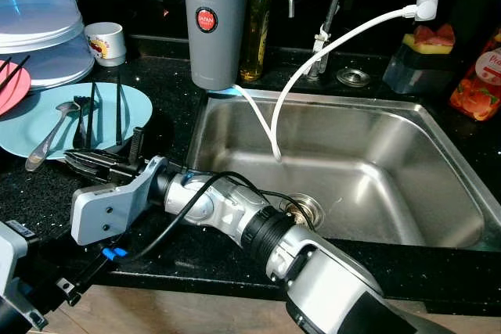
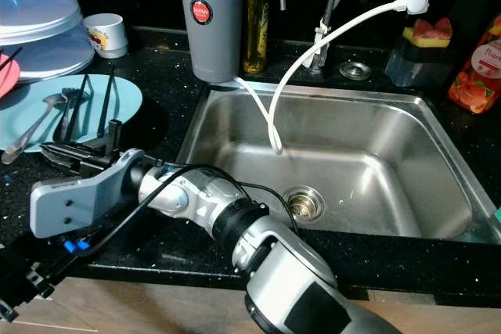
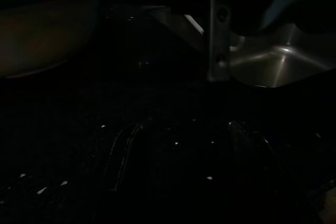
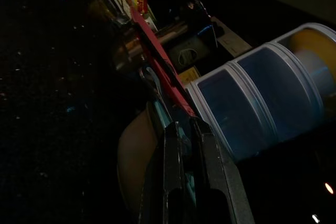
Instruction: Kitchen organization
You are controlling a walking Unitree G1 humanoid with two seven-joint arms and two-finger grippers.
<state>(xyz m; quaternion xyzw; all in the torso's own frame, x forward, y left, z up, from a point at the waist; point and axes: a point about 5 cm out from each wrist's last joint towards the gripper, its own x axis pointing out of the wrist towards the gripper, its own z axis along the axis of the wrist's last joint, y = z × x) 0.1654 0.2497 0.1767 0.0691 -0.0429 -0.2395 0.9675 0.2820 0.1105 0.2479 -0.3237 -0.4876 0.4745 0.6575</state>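
Black speckled tabletop (image 1: 168, 99) beside steel sink (image 1: 438, 217). Right hand (image 1: 86, 160) at edge of blue plate (image 1: 133, 111), fingers closed together near spoon (image 1: 48, 140). Left hand (image 3: 184, 177) too dark; grip state cannot be told.

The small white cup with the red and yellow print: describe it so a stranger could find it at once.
Start at the stainless steel sink and go left past the tall grey water filter jug on the black counter. The small white cup with the red and yellow print stands behind the pale blue plate, beside the stacked translucent containers. It is the one short, printed cup there.
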